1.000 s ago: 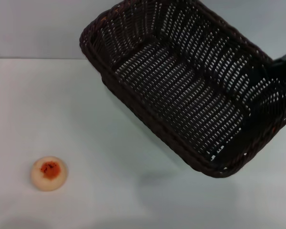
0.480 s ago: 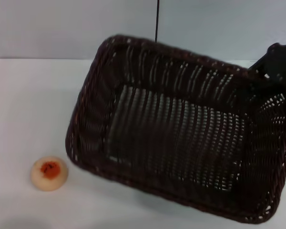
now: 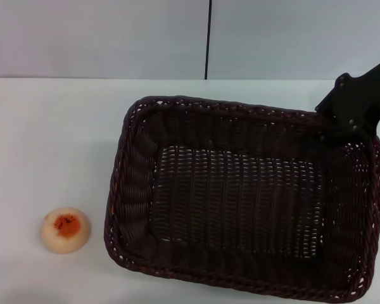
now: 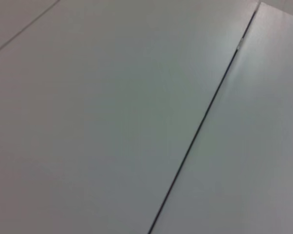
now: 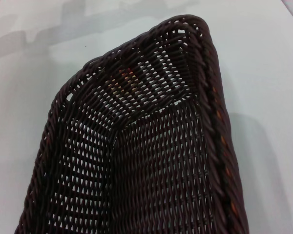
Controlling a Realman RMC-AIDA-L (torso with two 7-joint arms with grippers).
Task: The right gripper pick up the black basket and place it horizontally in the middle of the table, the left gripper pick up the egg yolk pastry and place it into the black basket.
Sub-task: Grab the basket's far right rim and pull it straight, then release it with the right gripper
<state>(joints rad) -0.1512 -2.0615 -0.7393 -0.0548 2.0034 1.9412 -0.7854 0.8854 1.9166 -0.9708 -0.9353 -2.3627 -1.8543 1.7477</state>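
The black basket [image 3: 134,190] lies open side up on the white table [image 3: 50,139], its long side running left to right, from the middle to the right of the head view. It holds nothing. My right gripper [image 3: 354,111] shows as a dark blocky arm end at the basket's far right corner, gripping the rim there. The right wrist view looks along the basket's woven inside [image 5: 151,146]. The egg yolk pastry [image 3: 65,230] sits on the table at the near left, a short gap from the basket's left end. My left gripper is out of view.
A grey wall with a dark vertical seam [image 3: 209,38] stands behind the table. The left wrist view shows only a plain pale surface with a dark seam line [image 4: 200,126]. Bare table lies left of the basket, around the pastry.
The basket has swung from tilted and raised down to flat and level on the table, its left end now nearer the pastry. The right arm end moved with it. The pastry has not moved.
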